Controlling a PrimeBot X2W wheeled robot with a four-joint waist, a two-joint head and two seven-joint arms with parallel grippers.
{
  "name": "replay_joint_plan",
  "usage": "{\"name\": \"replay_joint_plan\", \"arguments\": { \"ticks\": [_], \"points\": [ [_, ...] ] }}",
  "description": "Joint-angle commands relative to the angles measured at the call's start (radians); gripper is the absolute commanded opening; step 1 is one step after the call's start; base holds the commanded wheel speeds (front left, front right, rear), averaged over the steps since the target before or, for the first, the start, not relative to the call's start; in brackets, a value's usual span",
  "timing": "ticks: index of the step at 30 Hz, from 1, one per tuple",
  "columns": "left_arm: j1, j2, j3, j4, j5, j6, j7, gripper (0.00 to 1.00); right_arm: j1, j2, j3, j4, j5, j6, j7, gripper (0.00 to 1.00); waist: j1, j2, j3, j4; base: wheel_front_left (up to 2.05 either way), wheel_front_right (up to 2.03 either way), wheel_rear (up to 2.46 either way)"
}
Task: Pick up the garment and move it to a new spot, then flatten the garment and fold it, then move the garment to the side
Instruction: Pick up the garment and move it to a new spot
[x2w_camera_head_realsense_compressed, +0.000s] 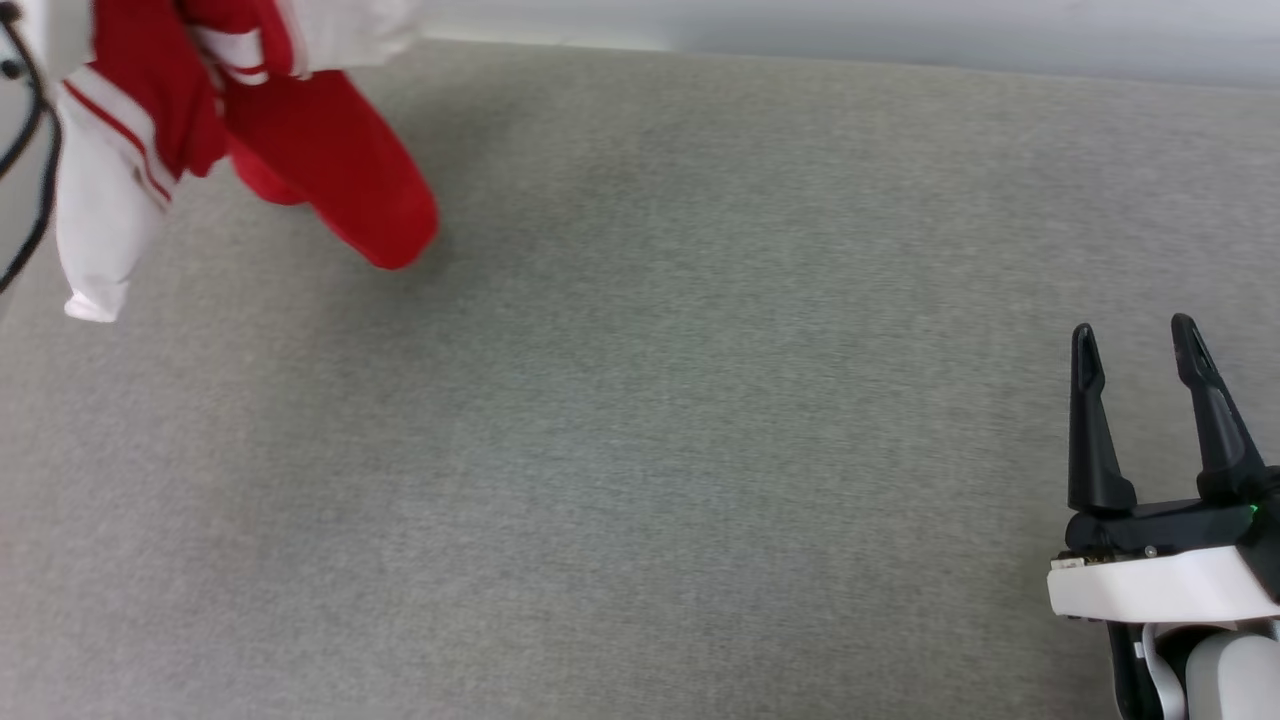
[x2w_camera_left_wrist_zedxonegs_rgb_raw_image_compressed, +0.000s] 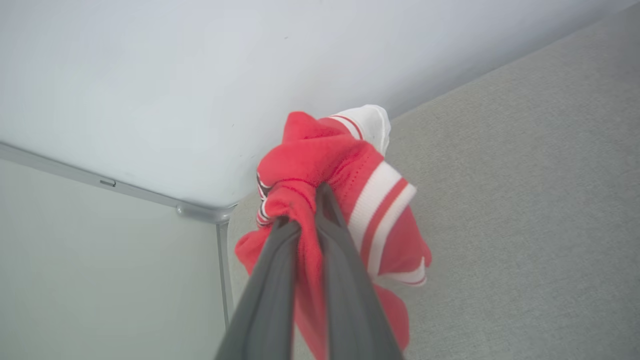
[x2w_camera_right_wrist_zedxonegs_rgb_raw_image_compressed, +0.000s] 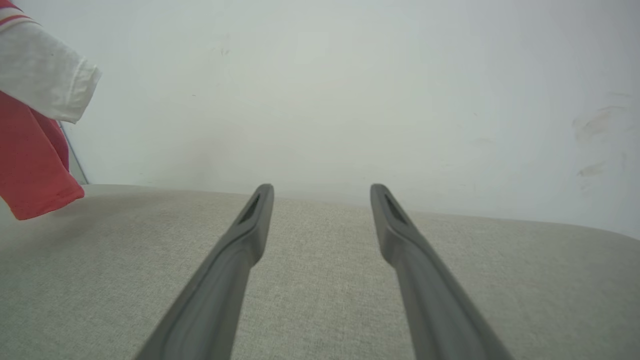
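The left hand (x2w_camera_left_wrist_zedxonegs_rgb_raw_image_compressed: 304, 206) is pinching a bunched fold of the soft red knit shirt with white sleeves and striped ribbed trim (x2w_camera_head_realsense_compressed: 330, 170), which is dangling crumpled over the far left of the grey woven fabric surface (x2w_camera_head_realsense_compressed: 700, 400). So narrow a bite is risking slippage. The right hand (x2w_camera_head_realsense_compressed: 1133, 330) is hovering spread and empty.

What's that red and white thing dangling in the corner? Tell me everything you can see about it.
The garment is a soft knit shirt, bright red with white sleeves and red-white striped trim. It is bunched and crumpled, not spread out, pinched between the left arm's two dark fingers, which are shut on it. The rest hangs in loose folds over the grey fabric surface, a white sleeve dangling beside a red fold. Whether its red end touches that surface is unclear.
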Motion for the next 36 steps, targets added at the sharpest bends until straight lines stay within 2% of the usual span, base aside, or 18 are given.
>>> {"name": "replay_joint_plan", "arguments": {
  "ticks": [1,10,18,23,27,36],
  "points": [
    [-0.018,-0.016,-0.014,-0.006,-0.003,0.001,0.001,0.0,0.01,0.002,0.001,0.002,0.003,0.0,-0.002,1.0,0.0002,0.0,-0.02,-0.032,0.0,0.0,0.0],
    [-0.116,-0.094,-0.169,-0.063,-0.044,0.001,-0.002,0.0,0.002,0.002,0.0,0.008,0.045,0.0,-0.002,1.0,0.0002,0.0,-0.022,-0.187,0.0,0.0,0.0],
    [-0.131,-0.173,-0.309,-0.105,-0.09,0.001,-0.059,0.0,-0.007,0.002,-0.015,0.015,0.063,0.0,-0.002,1.0,0.0002,0.0,0.006,-0.302,0.0,0.0,0.0],
    [-0.094,-0.228,-0.406,-0.103,-0.106,0.001,-0.087,0.0,-0.03,0.002,-0.008,0.015,0.08,0.0,-0.002,1.0,0.0002,0.0,0.039,-0.344,0.0,0.0,0.0],
    [-0.052,-0.248,-0.452,-0.074,-0.086,0.001,-0.095,0.0,-0.043,0.002,-0.001,0.012,0.091,0.0,-0.002,1.0,0.0002,0.0,0.072,-0.365,0.0,0.0,0.0],
    [0.141,-0.259,-0.476,0.007,-0.049,0.001,-0.128,0.0,-0.065,0.002,-0.004,0.018,0.098,0.0,-0.002,1.0,0.0002,0.0,0.13,-0.382,0.0,0.0,0.0]
  ]
}}
